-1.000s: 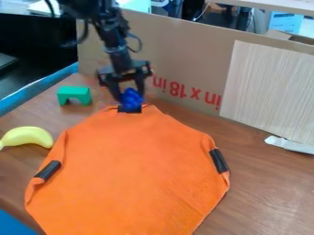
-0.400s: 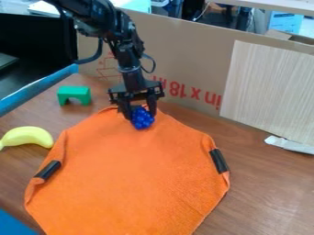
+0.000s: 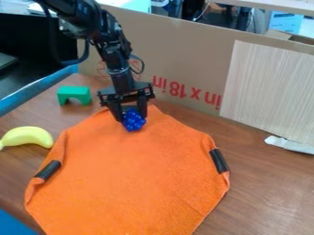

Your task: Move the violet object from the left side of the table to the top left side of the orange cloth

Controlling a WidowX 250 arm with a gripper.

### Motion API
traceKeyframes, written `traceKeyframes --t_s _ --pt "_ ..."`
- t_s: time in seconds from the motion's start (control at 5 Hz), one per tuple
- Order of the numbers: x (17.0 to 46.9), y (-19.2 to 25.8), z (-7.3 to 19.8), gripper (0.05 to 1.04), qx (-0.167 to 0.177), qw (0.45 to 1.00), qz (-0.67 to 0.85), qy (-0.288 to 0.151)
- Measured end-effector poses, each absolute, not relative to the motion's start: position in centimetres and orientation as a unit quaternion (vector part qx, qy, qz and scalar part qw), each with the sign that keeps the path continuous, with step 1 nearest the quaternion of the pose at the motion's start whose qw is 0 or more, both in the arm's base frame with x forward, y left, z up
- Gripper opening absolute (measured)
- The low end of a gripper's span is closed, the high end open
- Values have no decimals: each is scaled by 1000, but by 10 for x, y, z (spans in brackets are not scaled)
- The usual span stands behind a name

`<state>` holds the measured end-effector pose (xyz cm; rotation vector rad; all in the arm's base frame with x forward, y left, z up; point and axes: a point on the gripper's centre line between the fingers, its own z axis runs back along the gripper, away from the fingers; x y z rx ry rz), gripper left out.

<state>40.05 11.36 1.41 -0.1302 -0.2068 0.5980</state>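
- Brown worktop (image 3: 270, 183), one
- One orange cloth (image 3: 135, 183) on it
- One end effector (image 3: 131, 118), fingers parted by the blue object's width, grasping it
- One yellow banana (image 3: 27, 137), left
- One green arched block (image 3: 74, 94), beyond it
- One bumpy blue object (image 3: 133, 121), at the cloth's top end
- Two black strips (image 3: 218, 160), at the cloth's sides
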Motion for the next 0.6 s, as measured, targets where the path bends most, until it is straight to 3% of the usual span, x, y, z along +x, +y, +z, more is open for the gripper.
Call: traceKeyframes --t_s 0.2,0.6 --pt "399 112 13 995 -49 953 282 -96" --pt "393 108 77 1000 -80 956 252 -128"
